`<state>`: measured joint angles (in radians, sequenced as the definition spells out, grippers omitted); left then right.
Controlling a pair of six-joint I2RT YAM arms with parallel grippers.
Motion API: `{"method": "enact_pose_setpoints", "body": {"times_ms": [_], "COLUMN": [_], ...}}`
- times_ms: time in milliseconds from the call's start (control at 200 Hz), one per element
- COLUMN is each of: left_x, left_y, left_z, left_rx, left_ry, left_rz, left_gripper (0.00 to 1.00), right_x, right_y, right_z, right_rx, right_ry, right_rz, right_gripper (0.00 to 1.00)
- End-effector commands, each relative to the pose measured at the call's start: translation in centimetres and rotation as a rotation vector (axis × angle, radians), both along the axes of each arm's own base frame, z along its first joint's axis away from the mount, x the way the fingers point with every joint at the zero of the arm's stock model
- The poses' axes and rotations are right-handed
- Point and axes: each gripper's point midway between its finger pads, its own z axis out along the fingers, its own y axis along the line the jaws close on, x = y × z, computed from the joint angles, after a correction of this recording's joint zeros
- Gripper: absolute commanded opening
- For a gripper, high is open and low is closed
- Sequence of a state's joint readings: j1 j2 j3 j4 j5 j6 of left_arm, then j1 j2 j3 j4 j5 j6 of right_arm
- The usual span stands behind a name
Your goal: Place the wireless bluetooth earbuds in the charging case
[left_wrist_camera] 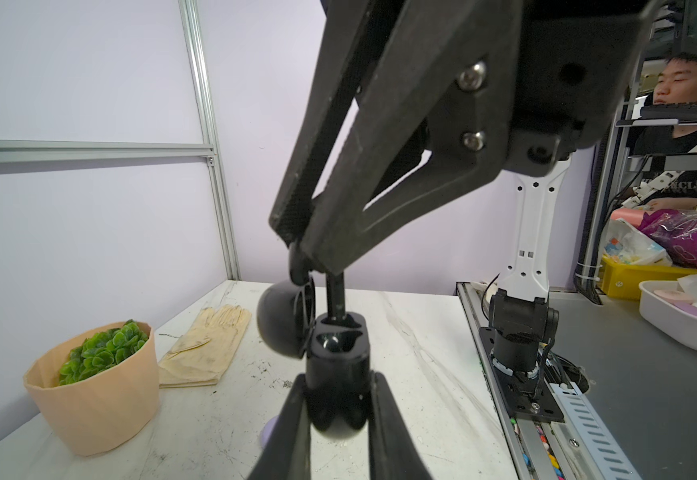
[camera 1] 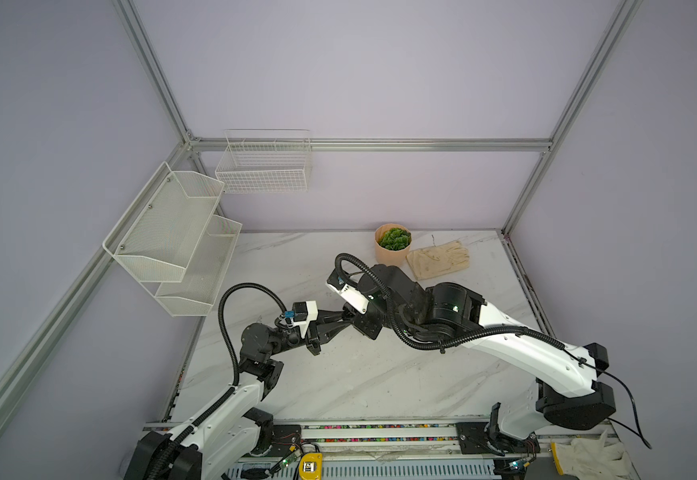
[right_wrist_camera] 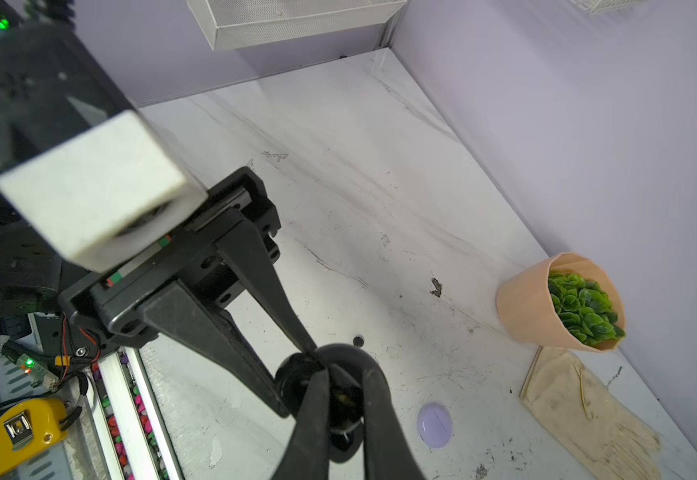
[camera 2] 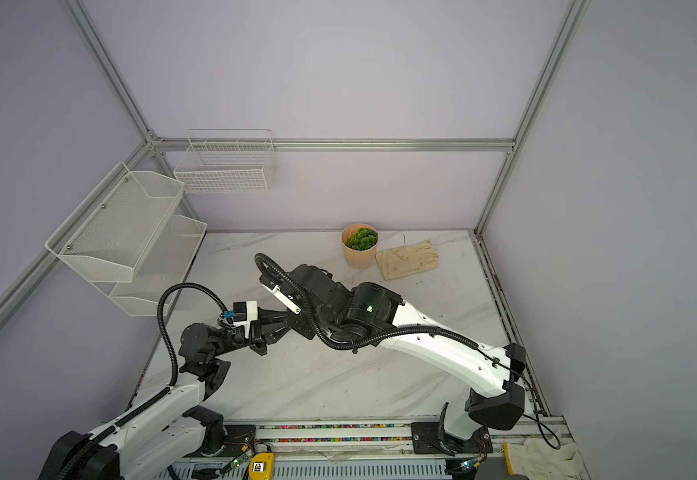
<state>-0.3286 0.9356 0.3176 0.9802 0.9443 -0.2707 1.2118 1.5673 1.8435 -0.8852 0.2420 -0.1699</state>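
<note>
Pinching a black earbud [left_wrist_camera: 335, 293] by its head, the right end effector [left_wrist_camera: 309, 255] had its tips pressed almost together just above the case [left_wrist_camera: 338, 347]. The earbud's lower end sat in a socket of the case, and its head was up at the right fingertips. The left end effector [left_wrist_camera: 338, 388] clamped the case from both sides, up off the tabletop [left_wrist_camera: 421, 332], with the lid [left_wrist_camera: 278, 322] swung open to one side. The second socket was dark on dark and hard to make out. In both top views the right arm [camera 1: 504, 336] covered the case and earbud. A lilac case [right_wrist_camera: 434, 424] lay shut on the tabletop near the black one; the left wrist view showed only a sliver of it. A dark speck [right_wrist_camera: 358, 341] was too small to identify. The glove [right_wrist_camera: 587, 411] beside the pot [right_wrist_camera: 525, 307] was cut off by the frame edge.
</note>
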Motion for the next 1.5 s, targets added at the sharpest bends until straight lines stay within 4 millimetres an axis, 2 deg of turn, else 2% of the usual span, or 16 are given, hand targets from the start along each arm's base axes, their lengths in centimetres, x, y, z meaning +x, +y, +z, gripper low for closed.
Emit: {"method": "enact_pose_setpoints", "body": {"times_ms": [0,435,1075,1165,1315,1490], "left_x": [-0.3,-0.4,-0.3,-0.3,-0.2,-0.1], "left_y": [0.2,0.3,0.7,0.7,0.8,0.9], "left_z": [3.7,4.2,4.8,4.8,4.8,4.6], "left_rx": [-0.052,-0.068,-0.102,-0.103,-0.11,-0.114], "left_ry": [-0.104,-0.104,-0.098,-0.098,-0.095,-0.088], "left_rz": [0.008,0.011,0.036,0.034,0.039,0.051], "left_gripper": [0.0,0.0,0.0,0.0,0.0,0.0], "right_x": [-0.4,-0.3,0.0,0.2,0.4,-0.1], "right_y": [-0.3,-0.3,0.9,0.9,1.2,1.3], "right_z": [0.0,-1.0,-1.8,-1.1,1.1,4.9], "right_rx": [0.002,-0.017,-0.032,-0.022,-0.003,0.081], "right_ry": [0.006,0.014,0.022,0.013,-0.004,0.004], "right_rz": [0.016,0.012,0.016,0.01,0.006,0.019], "right_gripper": [0.07,0.07,0.19,0.27,0.47,0.56]}}
